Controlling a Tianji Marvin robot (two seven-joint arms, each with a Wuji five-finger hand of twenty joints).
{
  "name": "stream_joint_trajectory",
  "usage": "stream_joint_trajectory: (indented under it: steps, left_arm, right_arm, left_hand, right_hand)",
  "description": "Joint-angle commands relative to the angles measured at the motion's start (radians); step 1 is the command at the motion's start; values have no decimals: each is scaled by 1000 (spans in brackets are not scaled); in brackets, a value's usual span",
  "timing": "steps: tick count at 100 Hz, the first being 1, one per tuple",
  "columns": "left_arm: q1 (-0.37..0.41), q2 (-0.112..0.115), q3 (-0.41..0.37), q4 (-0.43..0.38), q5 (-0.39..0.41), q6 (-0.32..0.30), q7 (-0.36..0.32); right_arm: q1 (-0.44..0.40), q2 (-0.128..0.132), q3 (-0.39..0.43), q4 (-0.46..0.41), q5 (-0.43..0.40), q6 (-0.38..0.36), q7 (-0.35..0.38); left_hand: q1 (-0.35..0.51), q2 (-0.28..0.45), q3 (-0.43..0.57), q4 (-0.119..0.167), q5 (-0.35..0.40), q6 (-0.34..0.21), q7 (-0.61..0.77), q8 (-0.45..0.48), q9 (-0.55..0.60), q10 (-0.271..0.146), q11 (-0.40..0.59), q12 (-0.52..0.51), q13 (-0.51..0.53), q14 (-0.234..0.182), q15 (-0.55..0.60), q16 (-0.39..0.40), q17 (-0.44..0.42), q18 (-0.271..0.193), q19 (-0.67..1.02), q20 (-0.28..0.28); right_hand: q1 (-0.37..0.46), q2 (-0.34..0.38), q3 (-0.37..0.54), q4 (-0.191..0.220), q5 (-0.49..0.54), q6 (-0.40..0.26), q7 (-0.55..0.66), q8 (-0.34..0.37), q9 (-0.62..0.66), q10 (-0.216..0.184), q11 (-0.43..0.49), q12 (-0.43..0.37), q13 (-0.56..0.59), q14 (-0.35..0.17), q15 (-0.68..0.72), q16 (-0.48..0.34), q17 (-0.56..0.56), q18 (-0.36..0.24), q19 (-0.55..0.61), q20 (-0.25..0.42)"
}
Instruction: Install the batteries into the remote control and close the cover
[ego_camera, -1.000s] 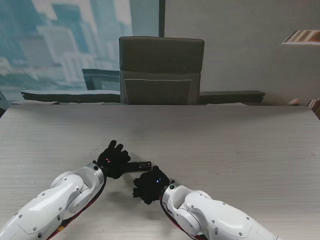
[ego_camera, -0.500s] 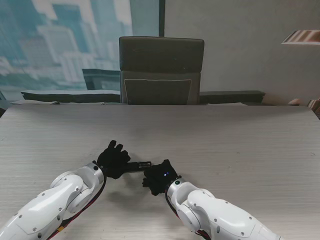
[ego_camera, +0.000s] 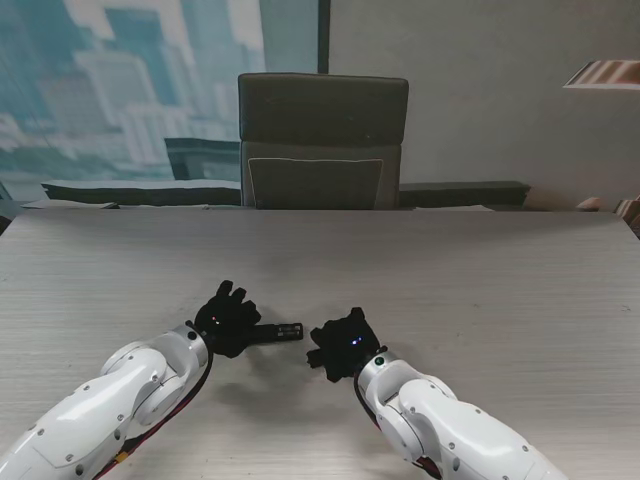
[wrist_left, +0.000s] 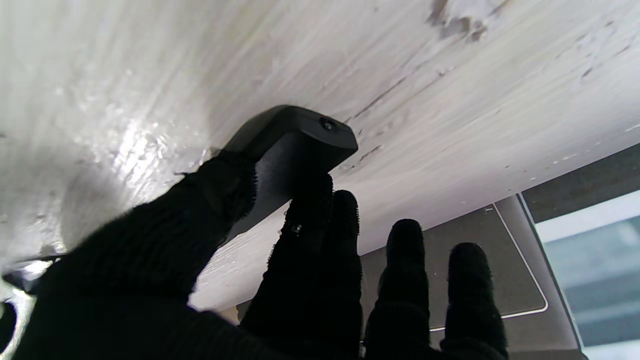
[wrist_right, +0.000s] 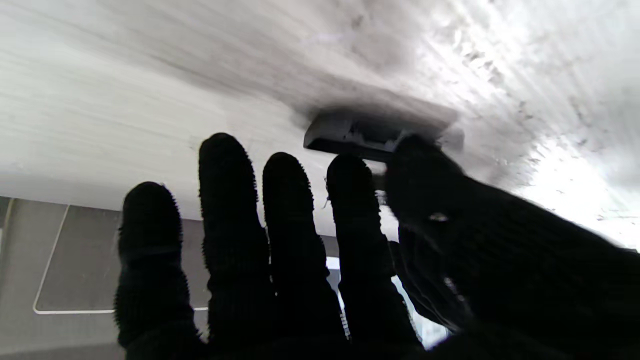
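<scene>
A slim black remote control (ego_camera: 282, 331) is held just above the table in front of me. My left hand (ego_camera: 227, 318) is shut on its left end; in the left wrist view the thumb and forefinger (wrist_left: 305, 200) pinch the remote (wrist_left: 295, 135). My right hand (ego_camera: 345, 343) hovers just right of the remote's free end, fingers spread and holding nothing. From the right wrist, the remote's end (wrist_right: 360, 131) sits past the fingertips (wrist_right: 225, 165), with the thumb close to it. I can make out no batteries and no separate cover.
The pale wood-grain table (ego_camera: 480, 280) stretches wide on all sides of the hands. A dark office chair (ego_camera: 322, 140) stands behind its far edge, and a window is at the far left.
My right hand has moved to the right and away from me, from a spot nearer than the remote to beside its right end. The left hand and remote have stayed put.
</scene>
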Motion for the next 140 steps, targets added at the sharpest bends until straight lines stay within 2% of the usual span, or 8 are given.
stream_joint_trajectory:
  steps: [1, 13, 21, 67, 121, 126, 129, 140]
  left_arm:
    - [27, 6, 17, 46, 6, -5, -45]
    - [29, 6, 16, 45, 5, -4, -47]
    - [29, 5, 16, 45, 5, -3, -46]
    - [31, 5, 13, 45, 3, -2, -45]
    - [31, 5, 13, 45, 1, -2, -48]
    - [31, 5, 13, 45, 1, -3, -48]
    - [31, 5, 13, 45, 1, -3, -49]
    - [32, 5, 12, 45, 1, -2, -49]
  right_arm:
    - [-12, 6, 5, -20, -10, -12, -6]
    - [-16, 8, 16, -26, -20, -34, -16]
    - [-12, 9, 14, -21, -21, -47, -21]
    - [20, 12, -29, 19, -13, -62, -17]
    - [110, 5, -135, 114, 43, -22, 12]
    - [115, 2, -145, 122, 54, -16, 11]
    - [117, 1, -149, 125, 59, -13, 12]
    - [120, -1, -155, 131, 70, -9, 13]
  left_hand:
    - [189, -20, -43, 80, 66, -269, 147, 45, -12, 6, -8, -4, -22, 9, -12, -1, -16, 14, -3, -2]
    - [188, -20, -44, 79, 67, -270, 147, 45, -12, 7, -8, -4, -22, 10, -12, -1, -15, 14, -2, -2]
    - [189, -20, -44, 79, 67, -270, 147, 45, -12, 5, -8, -4, -23, 12, -12, -1, -15, 14, -2, -2]
    - [189, -20, -44, 79, 66, -268, 147, 45, -11, 6, -7, -4, -21, 10, -11, 0, -11, 14, 2, 0]
    - [189, -19, -46, 79, 67, -267, 147, 45, -13, 6, -7, -3, -19, 12, -10, 0, -11, 14, 3, 1]
    - [189, -19, -46, 79, 67, -271, 148, 45, -13, 7, -7, -3, -19, 11, -10, 0, -10, 14, 3, 1]
    - [189, -19, -46, 79, 66, -267, 147, 45, -13, 7, -7, -3, -20, 12, -10, 0, -10, 14, 3, 1]
    - [190, -19, -46, 80, 67, -271, 148, 46, -12, 6, -7, -3, -20, 11, -10, 0, -11, 14, 3, 1]
  right_hand:
    - [-22, -12, 38, 26, -22, -6, -24, 21, -34, 7, 0, 25, -26, -4, 6, 21, -25, -5, 9, -8]
    - [-85, 23, 19, 83, -59, 4, -101, 84, -109, 7, -2, 41, -90, -17, -7, 38, -54, -19, 0, -6]
    - [-120, 27, 16, 170, -90, 10, -180, 246, -166, 4, 3, 48, -130, -28, -13, 51, -74, -30, -5, -4]
    - [-138, -167, 40, 148, -138, 62, -243, 251, -251, 15, -1, 50, -199, -38, -24, 59, -117, -39, -29, -12]
    - [-73, -108, 81, 159, -19, 39, -231, 254, -131, -3, -6, 41, -116, -22, -17, 56, -86, -17, -31, -16]
    - [0, -119, 89, 47, -7, 21, -143, 85, -85, -11, -13, 38, -84, -22, -10, 44, -71, -13, -30, -21]
    - [38, -128, 91, 14, -5, 14, -112, 52, -68, -14, -16, 35, -69, -21, -12, 40, -60, -11, -29, -22]
    - [56, -127, 97, 0, -8, 9, -99, 36, -60, -15, -19, 33, -56, -24, -13, 37, -48, -10, -26, -22]
